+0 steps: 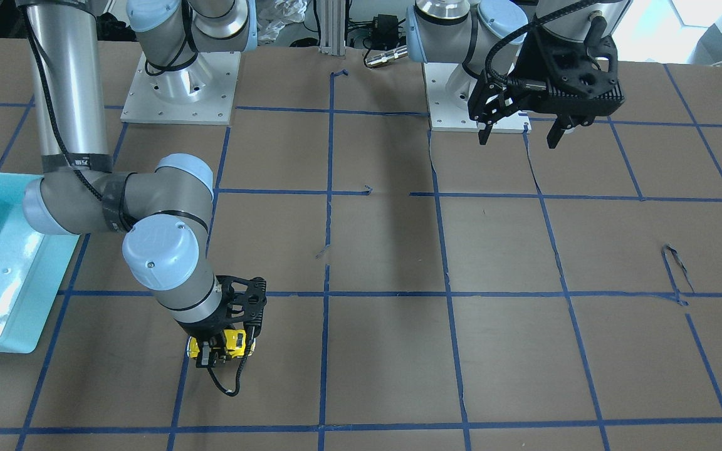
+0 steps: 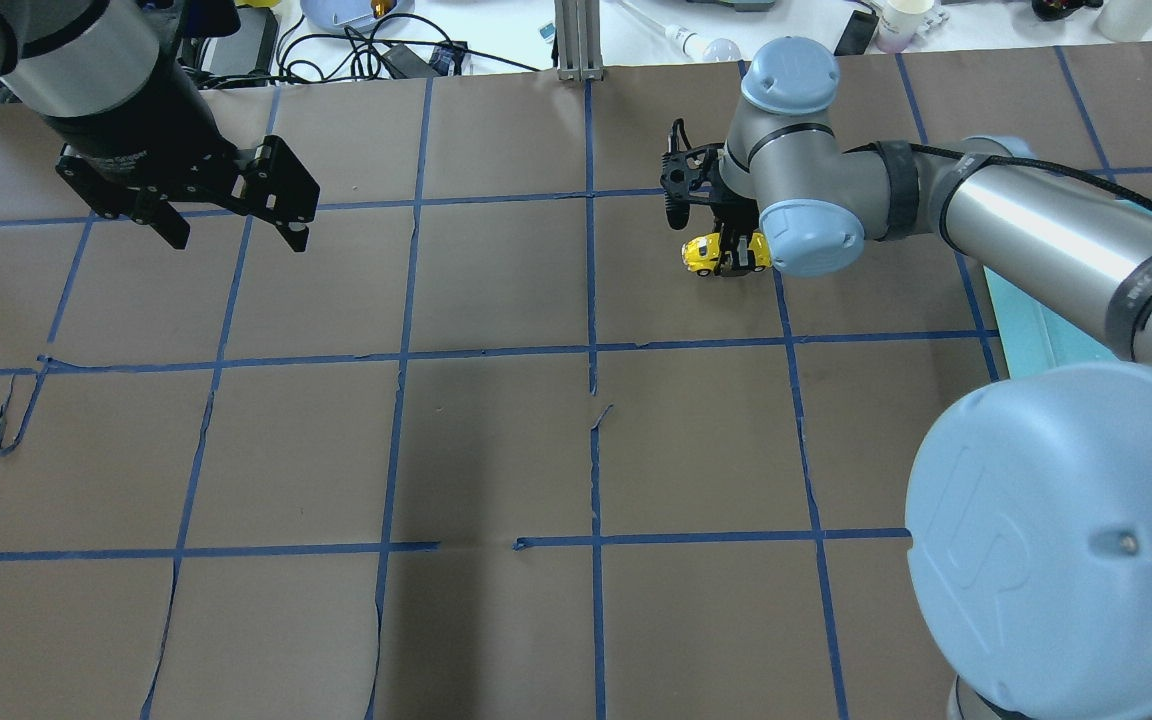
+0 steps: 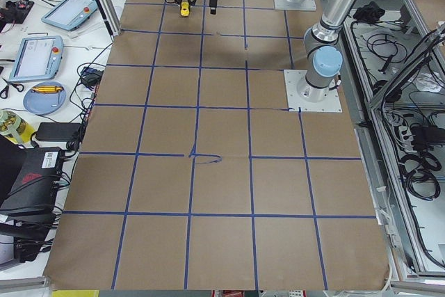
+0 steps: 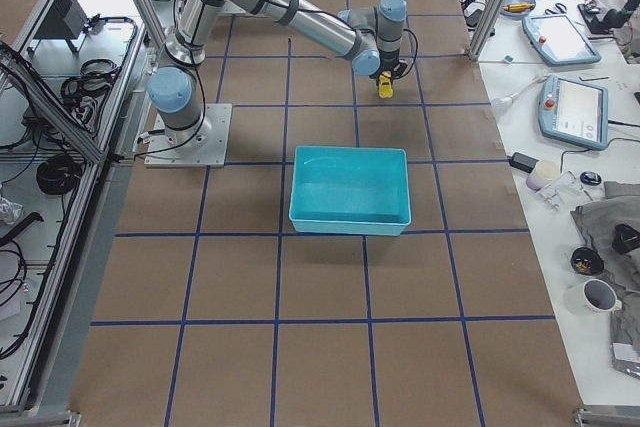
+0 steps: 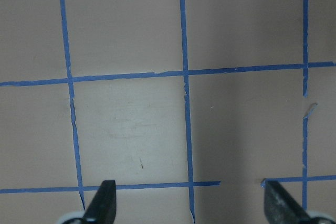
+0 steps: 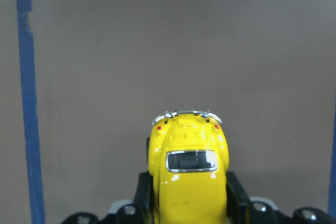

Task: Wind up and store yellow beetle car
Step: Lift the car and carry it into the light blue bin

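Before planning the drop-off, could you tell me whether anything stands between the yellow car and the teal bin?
Nothing visible does. The right hand is shut on the yellow beetle car, and only taped brown paper lies between it and the teal bin.

The left hand (image 5: 191, 208) hangs above the brown paper-covered table (image 5: 131, 129), its two dark fingertips (image 5: 102, 205) spread wide apart at the bottom edge of the view. Blue tape lines (image 5: 182, 35) cross the table in a grid. A torn tape end (image 5: 311, 108) near the right edge curls loose.
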Available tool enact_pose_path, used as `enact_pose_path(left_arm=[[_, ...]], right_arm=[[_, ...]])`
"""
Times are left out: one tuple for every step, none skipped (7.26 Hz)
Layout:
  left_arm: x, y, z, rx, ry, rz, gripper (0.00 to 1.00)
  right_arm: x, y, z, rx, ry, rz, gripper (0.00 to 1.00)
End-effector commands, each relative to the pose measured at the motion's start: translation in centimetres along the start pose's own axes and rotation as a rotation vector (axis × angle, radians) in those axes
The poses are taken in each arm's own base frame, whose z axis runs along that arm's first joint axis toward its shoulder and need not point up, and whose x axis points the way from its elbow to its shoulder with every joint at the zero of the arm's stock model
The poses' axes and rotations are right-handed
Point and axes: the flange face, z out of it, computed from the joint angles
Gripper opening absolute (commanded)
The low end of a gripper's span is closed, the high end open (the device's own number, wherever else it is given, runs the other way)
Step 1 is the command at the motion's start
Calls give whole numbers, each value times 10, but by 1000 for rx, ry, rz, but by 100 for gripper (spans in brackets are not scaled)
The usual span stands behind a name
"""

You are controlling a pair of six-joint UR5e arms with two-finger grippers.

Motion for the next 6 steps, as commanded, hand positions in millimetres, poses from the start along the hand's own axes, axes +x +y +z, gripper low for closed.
enact_pose_path(left_arm=[[0,0,0,-1,1,2,100],[1,1,0,-1,1,4,100],[-1,0,0,-1,-1,1,100],[-1,0,0,-1,-1,1,100],[0,1,0,-1,-1,2,100],[0,1,1,-2,-1,2,100]], right_arm=[[2,30,-102,-54,79,51,0],[10,85,-136,-127,115,121,0],[12,134,-154,-142,94,187,0],[8,184,-169,-151,76,188,0],[-1,228,-174,-130,58,215,0],[-11,259,-183,-122,40,260,0]])
